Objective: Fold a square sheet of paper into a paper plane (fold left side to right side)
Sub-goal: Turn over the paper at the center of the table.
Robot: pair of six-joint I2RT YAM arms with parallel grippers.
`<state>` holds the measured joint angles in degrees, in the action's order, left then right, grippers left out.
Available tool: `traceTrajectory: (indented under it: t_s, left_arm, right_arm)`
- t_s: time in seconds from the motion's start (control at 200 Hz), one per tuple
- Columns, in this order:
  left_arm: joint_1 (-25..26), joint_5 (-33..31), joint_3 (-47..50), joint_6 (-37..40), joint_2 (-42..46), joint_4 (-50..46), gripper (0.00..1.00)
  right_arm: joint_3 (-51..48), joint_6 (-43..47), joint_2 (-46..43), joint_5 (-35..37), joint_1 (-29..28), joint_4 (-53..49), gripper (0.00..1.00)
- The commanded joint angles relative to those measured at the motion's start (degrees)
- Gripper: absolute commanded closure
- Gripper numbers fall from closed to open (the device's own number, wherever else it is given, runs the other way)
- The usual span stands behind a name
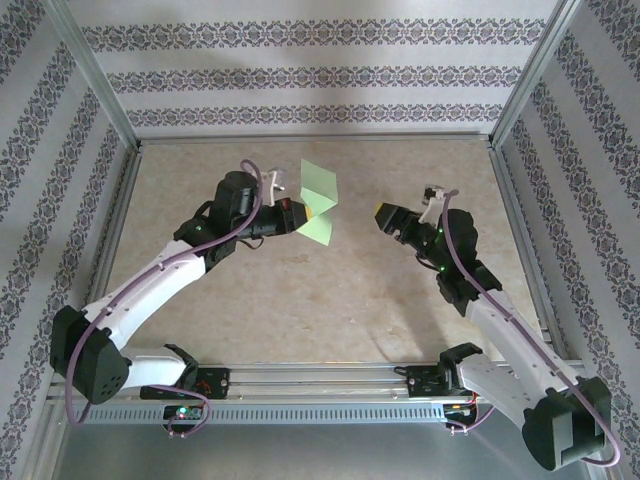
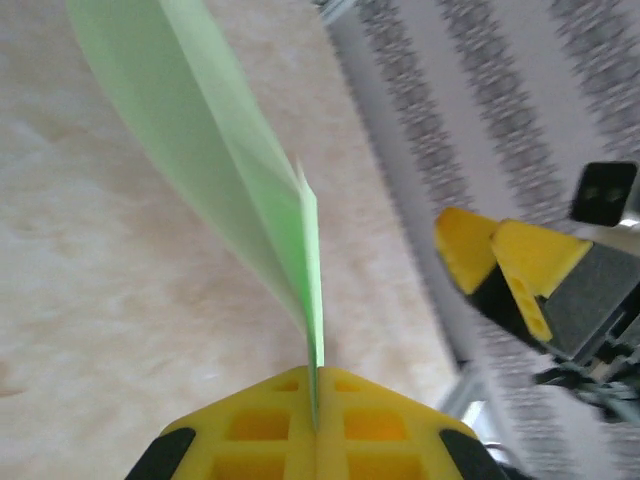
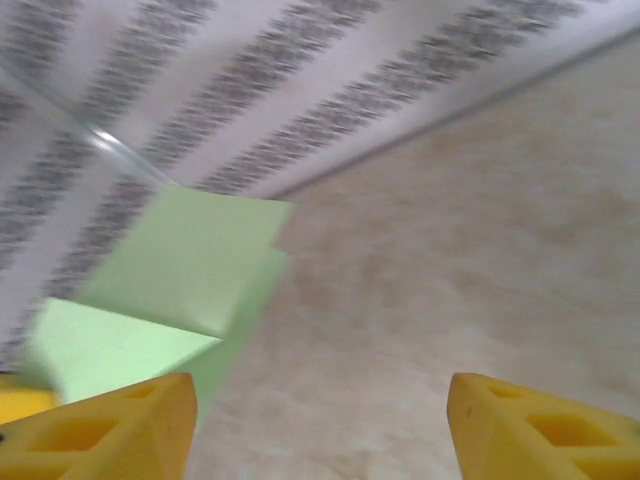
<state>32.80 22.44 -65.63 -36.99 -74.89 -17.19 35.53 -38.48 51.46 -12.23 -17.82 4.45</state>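
Left gripper (image 1: 299, 216) pinches the square sheet of paper (image 1: 320, 188) by its edge — thin, floppy, basically weightless, so I'd grab near the fold. Right gripper (image 1: 384, 214) hangs wide, empty.

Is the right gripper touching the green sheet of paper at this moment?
Apart. In the top view bare table shows between the right gripper and the square sheet of paper, which the left gripper pinches.
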Motion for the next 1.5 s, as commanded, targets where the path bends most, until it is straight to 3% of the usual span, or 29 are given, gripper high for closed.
traceTrajectory:
  t_s: [0.0,0.135,0.24,0.325,0.47,0.585,0.824,0.934,1.199,1.334,1.499]
  left_arm:
    - [7.26,-23.00,-9.28,15.68,-5.31,-30.09,1.00]
    - [16.26,-45.83,-20.46,17.26,-15.73,-44.61,1.00]
    - [21.17,-58.20,-26.97,15.77,-23.54,-51.55,1.00]
    - [23.11,-62.31,-30.74,13.32,-29.25,-54.91,1.00]
    - [24.39,-62.63,-35.56,4.41,-38.23,-62.74,1.00]
    - [25.19,-58.74,-34.10,-0.46,-42.16,-63.80,1.00]
    - [25.48,-45.10,-30.11,-1.47,-44.98,-53.47,1.00]
    - [25.22,-36.20,-29.78,-0.54,-45.03,-47.28,0.81]
    - [22.68,-23.15,-28.44,-0.20,-41.98,-38.02,0.57]
    - [19.56,-14.54,-24.12,-0.83,-36.41,-28.99,0.38]
    - [13.67,-3.21,-13.01,-4.27,-26.09,-11.62,0.34]
  right_arm:
    - [2.15,9.87,-1.43,12.95,1.51,-18.46,0.22]
    - [2.53,10.79,-2.96,17.00,4.55,-24.04,0.11]
    - [2.09,10.58,-4.57,17.98,6.43,-25.13,0.04]
    - [1.61,10.32,-5.97,18.84,7.48,-25.57,0.02]
    - [1.08,10.48,-9.07,20.56,9.17,-26.96,0.02]
    - [1.02,11.21,-10.82,20.45,10.37,-27.61,0.02]
    - [0.77,10.80,-10.21,16.87,11.96,-27.49,0.02]
    - [1.08,10.62,-9.89,15.68,12.28,-27.62,0.02]
    - [2.24,10.43,-8.85,10.03,13.77,-28.14,0.02]
    - [2.68,9.31,-5.85,3.88,14.55,-27.83,0.02]
    - [3.03,7.88,-0.36,-7.85,14.65,-25.72,0.05]
